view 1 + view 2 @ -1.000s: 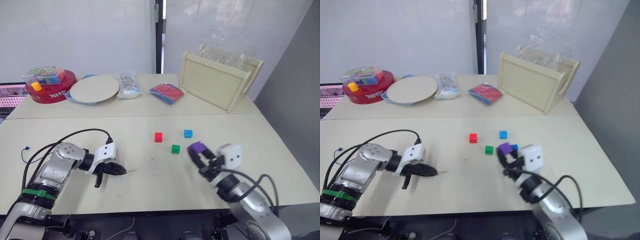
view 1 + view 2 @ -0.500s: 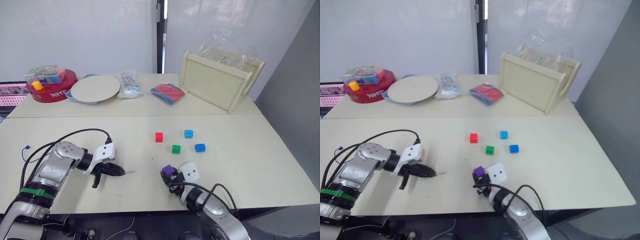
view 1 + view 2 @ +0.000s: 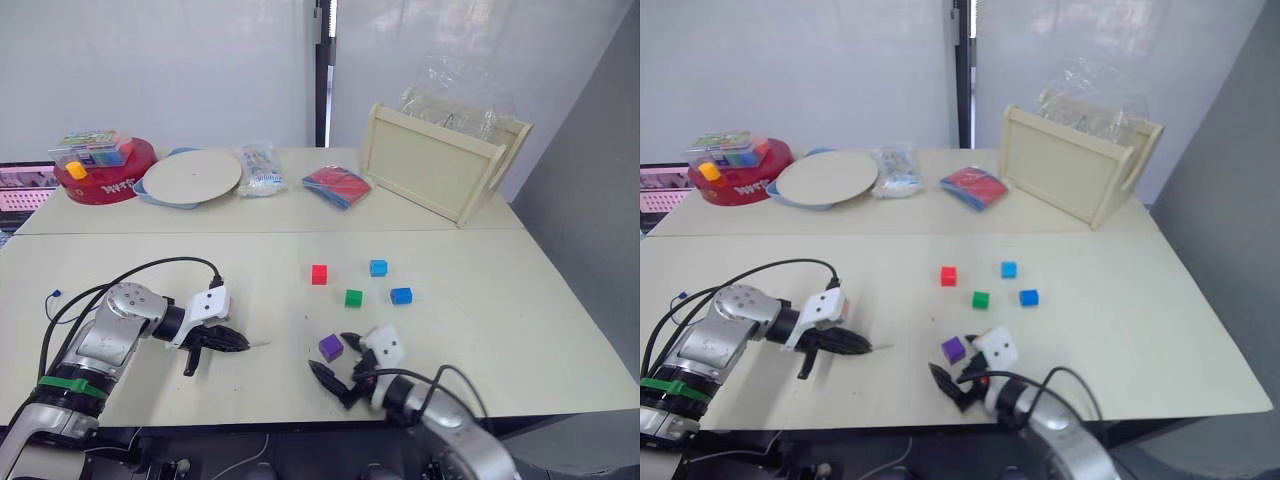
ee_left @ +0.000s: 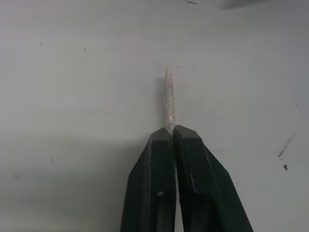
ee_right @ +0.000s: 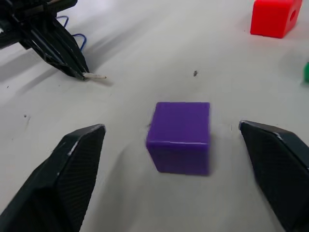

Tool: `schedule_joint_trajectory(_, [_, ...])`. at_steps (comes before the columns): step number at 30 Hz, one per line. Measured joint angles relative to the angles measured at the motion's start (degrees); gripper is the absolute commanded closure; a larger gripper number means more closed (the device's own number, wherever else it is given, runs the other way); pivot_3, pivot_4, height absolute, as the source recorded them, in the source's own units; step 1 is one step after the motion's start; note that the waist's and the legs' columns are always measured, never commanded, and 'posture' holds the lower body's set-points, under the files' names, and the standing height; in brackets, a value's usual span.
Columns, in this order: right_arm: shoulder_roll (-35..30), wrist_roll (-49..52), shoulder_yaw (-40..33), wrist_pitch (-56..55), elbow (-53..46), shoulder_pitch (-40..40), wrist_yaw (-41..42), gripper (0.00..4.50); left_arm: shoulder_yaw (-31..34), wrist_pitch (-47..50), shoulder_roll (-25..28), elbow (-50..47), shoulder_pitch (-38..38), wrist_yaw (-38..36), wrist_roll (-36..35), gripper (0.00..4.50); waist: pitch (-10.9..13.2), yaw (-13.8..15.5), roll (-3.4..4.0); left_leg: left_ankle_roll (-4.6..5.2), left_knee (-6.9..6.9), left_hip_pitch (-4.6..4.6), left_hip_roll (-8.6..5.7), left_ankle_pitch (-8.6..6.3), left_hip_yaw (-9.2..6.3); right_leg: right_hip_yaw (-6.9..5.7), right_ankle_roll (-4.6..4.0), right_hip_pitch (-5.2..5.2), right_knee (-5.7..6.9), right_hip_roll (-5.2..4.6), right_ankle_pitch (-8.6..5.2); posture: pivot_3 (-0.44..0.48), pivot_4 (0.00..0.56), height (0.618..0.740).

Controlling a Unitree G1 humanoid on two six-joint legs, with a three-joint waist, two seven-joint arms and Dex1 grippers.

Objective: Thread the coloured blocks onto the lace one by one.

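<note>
My left gripper (image 3: 243,343) rests low over the table at the front left, shut on the lace just behind its pale stiff tip (image 4: 169,96), which points toward the purple block. A loop of the dark-blue lace (image 5: 77,42) shows behind that gripper. The purple block (image 3: 331,347) sits on the table, free, between the wide-open fingers of my right gripper (image 3: 338,360); neither finger (image 5: 72,169) touches it. Farther back lie a red block (image 3: 318,274), a green block (image 3: 352,297) and two blue blocks (image 3: 377,267) (image 3: 400,295).
At the back of the table stand a tilted wooden tray (image 3: 440,165), a red-and-blue packet (image 3: 335,187), a plastic bag (image 3: 258,168), a round plate (image 3: 190,177) and a red tin (image 3: 100,185) with more blocks. A black cable (image 3: 150,268) arcs over my left arm.
My right gripper carried the purple block down and left to the table's front, set it down and opened. The left gripper with the lace has stayed put.
</note>
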Motion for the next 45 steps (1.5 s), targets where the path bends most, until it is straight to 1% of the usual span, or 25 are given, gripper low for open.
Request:
schedule_joint_trajectory(2, [-4.4, 1.1, -0.5, 0.3, 0.4, -3.8, 5.9, 0.01, 0.0, 0.0, 0.0, 0.0, 0.0, 0.1, 0.0, 4.5, 0.0, 0.0, -0.01, 0.0, 0.0, 0.02, 0.01, 0.0, 0.0, 0.0, 0.0, 0.01, 0.0, 0.01, 0.0, 0.0, 0.15, 0.74])
schedule_joint_trajectory(4, [-9.8, 1.9, 0.7, -0.9, 3.8, -10.4, 15.3, 0.01, 0.0, -0.2, 0.0, 0.1, -0.2, 0.2, 0.1, 4.5, 0.0, -0.2, -0.03, 0.0, 0.01, 0.03, 0.0, 0.0, 0.01, 0.01, 0.0, 0.02, 0.0, 0.02, 0.0, 0.0, 0.15, 0.74])
schedule_joint_trajectory(6, [-11.5, 1.2, 1.9, -3.3, 8.3, -15.4, 21.6, 0.01, 0.0, -0.3, 0.1, 0.2, -0.2, 0.3, 0.1, 4.5, 0.0, -0.2, -0.04, 0.01, -0.01, 0.03, 0.02, 0.0, -0.01, -0.01, 0.0, 0.01, 0.0, 0.03, 0.0, 0.0, 0.15, 0.74])
schedule_joint_trajectory(9, [-11.1, -1.0, 5.8, -7.9, 15.7, -22.0, 29.0, 0.01, 0.1, -0.3, 0.2, 0.1, -0.1, 0.3, 0.1, 4.5, 0.0, -0.3, -0.05, 0.0, 0.03, 0.01, 0.01, 0.0, 0.0, 0.0, 0.0, 0.01, -0.01, 0.03, 0.0, 0.0, 0.15, 0.74])
schedule_joint_trajectory(12, [-8.5, -4.6, 9.8, -15.1, 27.1, -30.9, 37.3, 0.01, 0.1, -0.2, 0.5, -1.1, 0.4, 0.6, 0.0, 4.5, 0.1, -0.3, -0.06, 0.0, 0.07, 0.02, 0.02, 0.0, 0.0, 0.0, -0.01, 0.0, 0.0, 0.03, 0.0, 0.0, 0.15, 0.74])
schedule_joint_trajectory(15, [-5.8, -6.6, 11.5, -20.8, 35.8, -35.3, 42.5, 0.01, 0.4, 0.1, 1.2, -2.0, 1.3, 1.0, -0.4, 4.5, 0.1, -0.1, -0.07, 0.0, 0.11, -0.01, 0.01, 0.0, 0.0, -0.02, -0.01, 0.01, 0.0, 0.01, 0.0, 0.0, 0.15, 0.74])
schedule_joint_trajectory(18, [-3.7, -8.2, 12.1, -25.7, 42.4, -36.7, 45.6, 0.79, 0.9, 1.0, 1.8, -3.6, 2.6, 1.5, -0.9, 4.5, 0.1, 0.0, -0.07, 0.0, 0.13, -0.01, 0.01, 0.0, 0.0, -0.02, -0.01, 0.01, 0.01, -0.02, 0.01, 0.0, 0.15, 0.74])
schedule_joint_trajectory(19, [-3.7, -8.5, 12.1, -26.8, 43.9, -36.7, 46.2, 0.88, 1.0, 1.2, 1.9, -4.0, 2.9, 1.6, -1.1, 4.5, 0.1, 0.1, -0.07, -0.01, 0.13, -0.02, 0.01, 0.0, 0.0, -0.02, -0.01, 0.01, 0.01, -0.02, 0.01, 0.0, 0.15, 0.74])
schedule_joint_trajectory(20, [-3.7, -8.8, 12.1, -27.5, 45.0, -36.7, 46.6, 1.52, 1.1, 1.3, 2.0, -4.2, 3.1, 1.6, -1.1, 4.5, 0.1, 0.1, -0.07, -0.01, 0.13, -0.01, 0.01, 0.01, 0.0, -0.02, -0.01, 0.0, 0.01, -0.01, 0.01, 0.0, 0.15, 0.74])
schedule_joint_trajectory(21, [-3.8, -9.2, 11.8, -29.1, 46.5, -36.7, 47.6, 1.72, 1.3, 1.6, 2.4, -5.1, 3.7, 1.8, -1.1, 4.5, 0.1, 0.0, -0.07, -0.01, 0.13, 0.0, 0.02, 0.01, 0.01, -0.02, -0.01, 0.0, 0.01, -0.01, 0.01, 0.0, 0.15, 0.74])
schedule_joint_trajectory(23, [-3.9, -9.3, 11.4, -30.3, 47.8, -36.7, 48.6, 2.52, 1.4, 2.2, 2.8, -6.2, 4.4, 1.9, -1.2, 4.5, 0.1, -0.1, -0.06, -0.01, 0.13, 0.03, 0.02, 0.01, 0.01, -0.02, -0.01, 0.0, 0.04, 0.0, 0.01, 0.0, 0.15, 0.74])
schedule_joint_trajectory(24, [-4.1, -9.3, 11.2, -30.8, 48.0, -36.7, 48.7, 2.78, 1.4, 2.4, 2.8, -6.5, 4.6, 2.0, -1.3, 4.5, 0.1, -0.1, -0.06, -0.01, 0.13, 0.03, 0.02, 0.01, 0.01, -0.02, -0.01, 0.0, 0.05, 0.0, 0.01, 0.0, 0.15, 0.74])
schedule_joint_trajectory(25, [-4.2, -9.4, 10.9, -31.1, 48.2, -36.6, 48.7, 3.19, 1.4, 2.6, 2.8, -6.8, 4.7, 2.1, -1.3, 4.5, 0.1, -0.1, -0.06, -0.01, 0.13, 0.03, 0.03, 0.01, 0.01, -0.02, -0.01, 0.0, 0.05, 0.01, 0.01, 0.0, 0.15, 0.74])
schedule_joint_trajectory(26, [-4.3, -9.4, 10.5, -31.2, 48.3, -36.5, 48.6, 3.32, 1.4, 2.8, 2.8, -7.1, 4.7, 2.1, -1.3, 4.5, 0.1, -0.1, -0.06, -0.01, 0.13, 0.03, 0.03, 0.01, 0.01, -0.02, -0.01, 0.0, 0.05, 0.01, 0.01, 0.0, 0.15, 0.74])
schedule_joint_trajectory(29, [-4.2, -9.3, 8.9, -30.5, 46.9, -35.0, 47.5, 3.32, 1.4, 3.7, 2.8, -7.5, 4.7, 2.1, -1.3, 4.5, 0.1, -0.1, -0.06, -0.01, 0.13, 0.02, 0.03, 0.01, 0.01, -0.02, -0.01, 0.0, 0.06, 0.01, 0.01, 0.0, 0.15, 0.74])
schedule_joint_trajectory(31, [-3.4, -9.4, 8.4, -27.9, 44.0, -33.1, 44.8, 3.32, 1.3, 4.0, 2.8, -8.0, 4.7, 2.1, -1.3, 4.5, 0.1, 0.0, -0.06, -0.01, 0.13, 0.02, 0.03, 0.01, 0.01, -0.02, -0.01, 0.0, 0.07, 0.01, 0.01, 0.0, 0.15, 0.74])
schedule_joint_trajectory(34, [-0.1, -9.8, 8.2, -20.1, 35.7, -29.4, 37.9, 3.32, 0.3, 7.3, 2.4, -11.3, 3.6, 2.0, -1.5, 4.5, 0.1, -0.1, -0.06, -0.02, 0.13, -0.02, 0.03, 0.01, -0.01, -0.02, -0.01, -0.03, 0.11, 0.01, 0.01, 0.0, 0.15, 0.74])
schedule_joint_trajectory(36, [1.7, -10.4, 8.7, -16.0, 31.3, -28.7, 34.4, 3.32, -0.3, 9.5, 2.1, -13.7, 2.5, 2.0, -2.1, 4.5, 0.1, -0.1, -0.06, -0.02, 0.14, -0.02, 0.02, 0.01, 0.0, -0.01, -0.01, -0.03, 0.11, 0.01, 0.01, 0.0, 0.15, 0.74])
schedule_joint_trajectory(38, [2.1, -10.8, 8.9, -13.2, 28.2, -28.5, 32.2, 3.32, -0.9, 10.7, 2.1, -14.9, 1.9, 2.0, -2.2, 4.5, 0.1, 0.0, -0.06, -0.02, 0.14, 0.0, 0.02, 0.01, 0.0, -0.01, -0.01, -0.03, 0.11, 0.01, 0.0, 0.0, 0.15, 0.74])
schedule_joint_trajectory(42, [2.3, -12.2, 9.7, -11.9, 27.8, -27.4, 30.3, 3.32, -4.1, 11.8, 1.5, -15.0, 0.6, 2.9, -0.4, 4.5, 0.1, 0.1, -0.07, -0.02, 0.16, -0.02, 0.01, 0.01, 0.0, -0.01, -0.01, -0.02, 0.08, 0.01, 0.0, 0.0, 0.15, 0.74])
schedule_joint_trajectory(45, [2.6, -13.8, 11.1, -12.6, 29.8, -27.3, 29.7, 3.32, -7.0, 9.7, 1.3, -14.1, -0.7, 3.6, 2.5, 4.5, 0.1, 0.0, -0.07, -0.02, 0.16, 0.0, 0.01, 0.01, 0.01, -0.01, -0.01, -0.02, 0.08, 0.01, 0.0, 0.0, 0.15, 0.74])
